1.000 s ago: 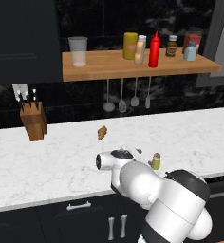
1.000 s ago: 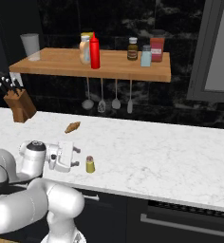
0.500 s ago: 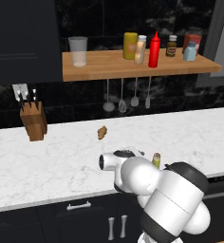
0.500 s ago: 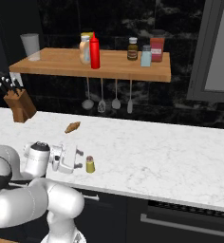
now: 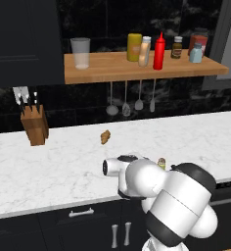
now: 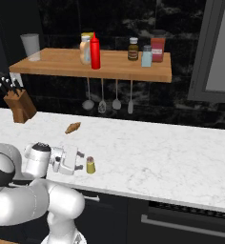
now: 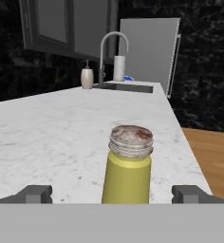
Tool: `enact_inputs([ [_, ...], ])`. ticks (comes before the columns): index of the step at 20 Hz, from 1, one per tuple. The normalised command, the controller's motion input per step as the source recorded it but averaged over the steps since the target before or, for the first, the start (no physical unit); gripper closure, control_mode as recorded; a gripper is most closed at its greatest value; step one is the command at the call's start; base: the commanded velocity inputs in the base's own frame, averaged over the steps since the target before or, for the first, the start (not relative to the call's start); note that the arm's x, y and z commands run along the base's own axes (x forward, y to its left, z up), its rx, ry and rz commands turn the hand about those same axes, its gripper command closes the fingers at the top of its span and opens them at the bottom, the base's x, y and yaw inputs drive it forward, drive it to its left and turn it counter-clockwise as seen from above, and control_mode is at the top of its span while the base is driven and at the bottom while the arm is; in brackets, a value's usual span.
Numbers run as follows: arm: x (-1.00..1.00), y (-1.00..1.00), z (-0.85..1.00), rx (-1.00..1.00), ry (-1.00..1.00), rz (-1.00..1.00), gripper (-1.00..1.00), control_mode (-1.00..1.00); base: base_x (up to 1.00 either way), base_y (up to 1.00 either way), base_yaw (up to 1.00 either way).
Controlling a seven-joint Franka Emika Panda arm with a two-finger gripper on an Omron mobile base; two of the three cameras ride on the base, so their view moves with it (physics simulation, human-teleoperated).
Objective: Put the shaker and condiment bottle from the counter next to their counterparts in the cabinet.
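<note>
Now, at the table's front edge
Claw: the claw (image 6: pixel 81 163) lies level over the white marble table (image 6: pixel 171 157), its jaws spread wide and holding nothing.
Change: over the last second the claw has slid closer to the shaker (image 6: pixel 90 165), which has not moved; in the hand view the shaker (image 7: pixel 128 166) now stands upright and centred between the two fingertips (image 7: pixel 35 193), with marble visible on either side of it.
Contact: from the right base view the fingertips sit just beside the shaker; whether they touch it cannot be told.
Shaker: from the left base view the shaker (image 5: pixel 161 163) peeps out just past the arm, right ahead of the claw.
Bottle: the peach bottle (image 5: pixel 145 51) is already up on the shelf (image 5: pixel 112 68), well above and beyond the claw, touching or nearly touching the yellow container (image 5: pixel 134 47) and just beside the red squeeze bottle (image 5: pixel 159 51).
Blue shaker: the pale-blue shaker (image 6: pixel 147 56) waits further along the shelf, near the brown bottle (image 6: pixel 133 48).
Meaning: the bottle half looks done; the shaker half seems at the point of grasping, and closing squarely on the yellow body below the cap is likely next.
Risk: a small, light cylinder could tip if one finger meets it first.
</note>
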Motion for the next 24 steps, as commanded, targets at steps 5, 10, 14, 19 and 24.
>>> enact_inputs([
  [5, -0.17, -0.13, 0.0, 0.0, 0.0, -0.02, -1.0, -1.0, 0.0, 0.0, 0.0],
  [10, -0.27, -0.12, 0.0, 0.0, 0.0, -0.02, -1.0, -1.0, 0.0, 0.0, 0.0],
  [14, -0.18, -0.15, 0.0, 0.01, 0.0, -0.04, -1.0, -1.0, 0.0, 0.0, 0.0],
  [19, -0.01, -0.24, 0.02, 0.03, 0.02, -0.03, -1.0, -1.0, 0.0, 0.0, 0.0],
  [24, 0.0, -0.35, 0.03, 0.04, 0.01, 0.0, -1.0, -1.0, 0.0, 0.0, 0.0],
])
